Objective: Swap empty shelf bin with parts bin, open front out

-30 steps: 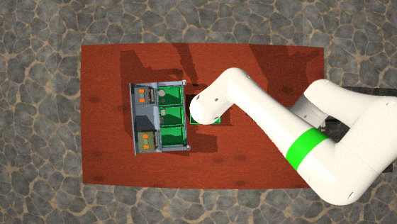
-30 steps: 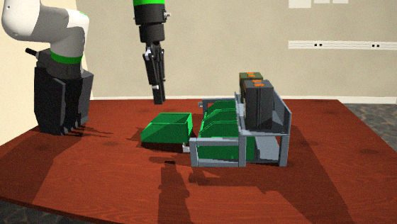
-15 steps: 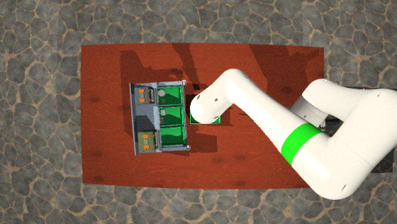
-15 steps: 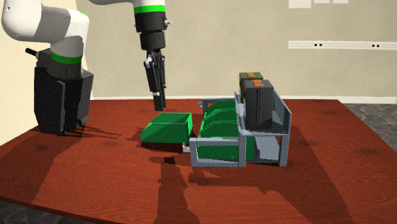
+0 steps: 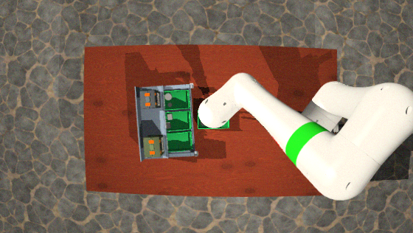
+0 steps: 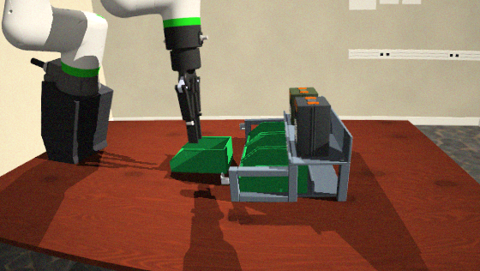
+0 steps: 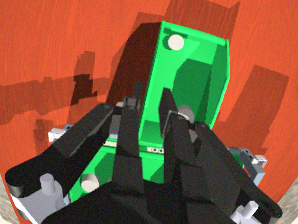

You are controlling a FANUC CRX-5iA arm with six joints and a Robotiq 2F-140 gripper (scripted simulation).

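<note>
The bin with parts [image 5: 220, 127] [image 6: 201, 160] [image 7: 218, 82] stands upright on the table before the shelf, its low front away from the shelf. A white round part [image 7: 175, 42] lies near its front; a grey round part [image 7: 186, 112] is partly hidden by a finger. My gripper [image 6: 194, 141] [image 7: 150, 95] is open, its fingers a narrow gap apart. The tips are just above one side wall, one to each side of it in the wrist view; no contact shows. The empty bin [image 5: 181, 141] is in the shelf [image 5: 151, 119] [image 6: 292, 184], at the lower end in the top view.
Two other bins sit beside it in the shelf: the middle bin [image 5: 180, 122] with blocky parts and the end bin [image 5: 180, 99] with round parts. A grey case [image 5: 148, 107] [image 6: 313, 129] and an olive case [image 5: 152, 147] [image 6: 296, 91] stand on the upper board. Small pegs protrude at the shelf's front corners.
</note>
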